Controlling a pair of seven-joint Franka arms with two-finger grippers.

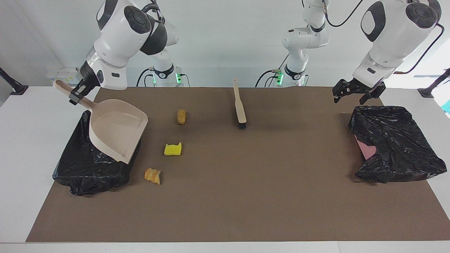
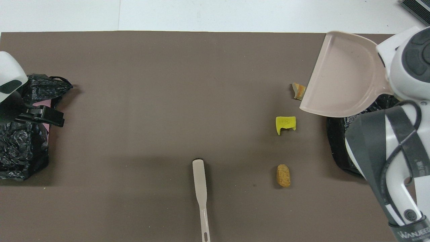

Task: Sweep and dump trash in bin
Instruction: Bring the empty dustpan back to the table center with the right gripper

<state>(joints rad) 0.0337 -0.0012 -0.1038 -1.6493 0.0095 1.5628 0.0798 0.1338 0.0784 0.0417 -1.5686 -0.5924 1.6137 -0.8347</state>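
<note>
We see a beige dustpan [image 1: 117, 131] under our right fingers [image 1: 78, 94], over a glossy black bag [image 1: 84, 165]. The scraps: a bright yellow sponge [image 1: 173, 149], an orange-and-tan striped lump [image 1: 153, 175], a golden-brown lump [image 1: 181, 116]. The brush [image 1: 240, 107] is beige with black bristles. The mat [image 1: 246, 182] is plain brown on a white bench [image 1: 21, 140]. Pink shows inside the other black bag [image 1: 397, 144].

We read only one partial word, "WANJEE", printed on a dark strap [image 2: 411, 232] around the right arm's cabling.
</note>
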